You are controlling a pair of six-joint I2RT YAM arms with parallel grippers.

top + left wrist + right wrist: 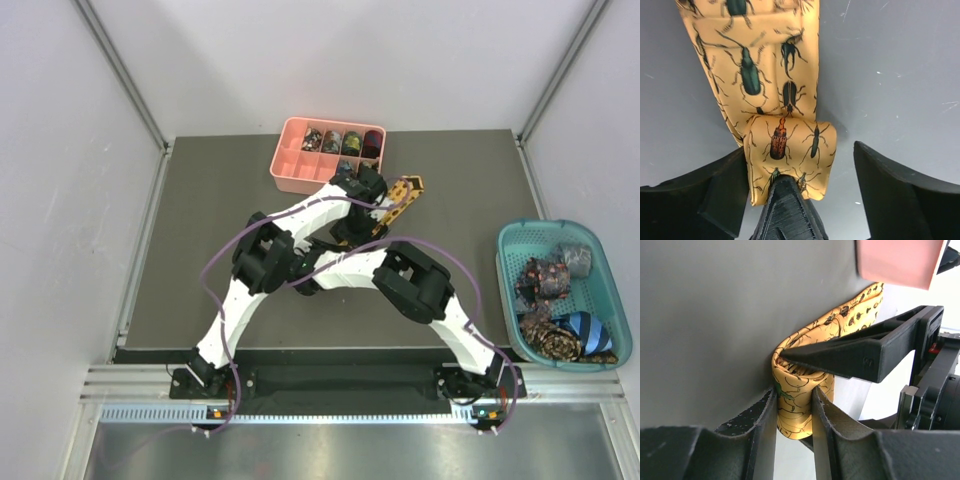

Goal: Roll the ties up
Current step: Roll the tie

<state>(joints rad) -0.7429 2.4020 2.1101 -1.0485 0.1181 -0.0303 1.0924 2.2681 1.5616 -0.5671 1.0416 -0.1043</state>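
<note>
Pinching the rolled end of the yellow tie (795, 415), the right fingers (757, 435) are squeezed tight on the small coil, one on each side. The left fingers (705, 195) are spread wide and hold nothing. The coil sits between them, close to one and well apart from the other.

The tie lies on the dark counter (200, 280), near the pink tray (290, 178). Only a little bit is rolled up. The rest is flat, and its long way runs from the coil away from the robot, toward the tray. So the coil is the near end, and the flat part lies straight ahead of the left fingers.

I think the rolling has only just begun. To go on, the coil must tip over along that long line, away from the arms. Both arms are right at the coil, but only the right one has it. If it lets go too soon, the coil may spring open.
</note>
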